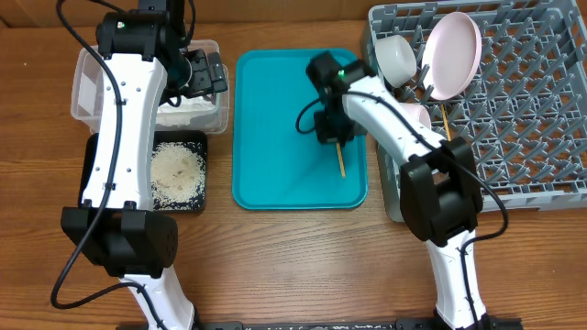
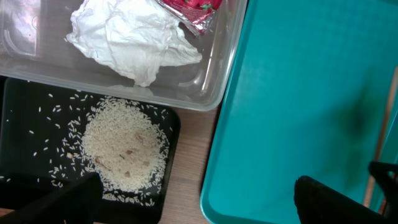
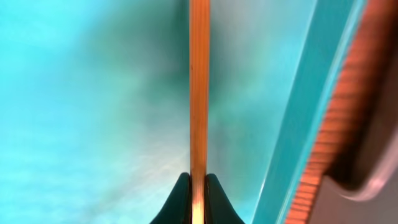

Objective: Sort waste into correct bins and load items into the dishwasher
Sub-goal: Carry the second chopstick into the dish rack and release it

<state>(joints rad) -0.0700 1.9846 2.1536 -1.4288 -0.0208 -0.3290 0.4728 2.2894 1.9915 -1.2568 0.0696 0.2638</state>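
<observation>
My right gripper (image 1: 332, 128) is over the teal tray (image 1: 275, 165), shut on a wooden chopstick (image 1: 339, 159); in the right wrist view the fingers (image 3: 198, 193) pinch the stick (image 3: 199, 93). My left gripper (image 1: 204, 75) is open and empty above the clear tub (image 1: 92, 73); its fingers frame the left wrist view (image 2: 199, 202). The tub (image 2: 205, 93) holds the white napkin (image 2: 134, 40) and the red wrapper (image 2: 193, 9). Rice scraps (image 1: 176, 172) lie in the black tray (image 1: 96, 156). The grey rack (image 1: 532, 110) holds a pink plate (image 1: 454, 55), a white cup (image 1: 396, 57) and another chopstick (image 1: 444, 117).
The teal tray's raised rim (image 3: 305, 124) runs close beside the held chopstick. The rack's left wall (image 1: 390, 197) stands just right of the tray. The right arm reaches across the rack's near left corner.
</observation>
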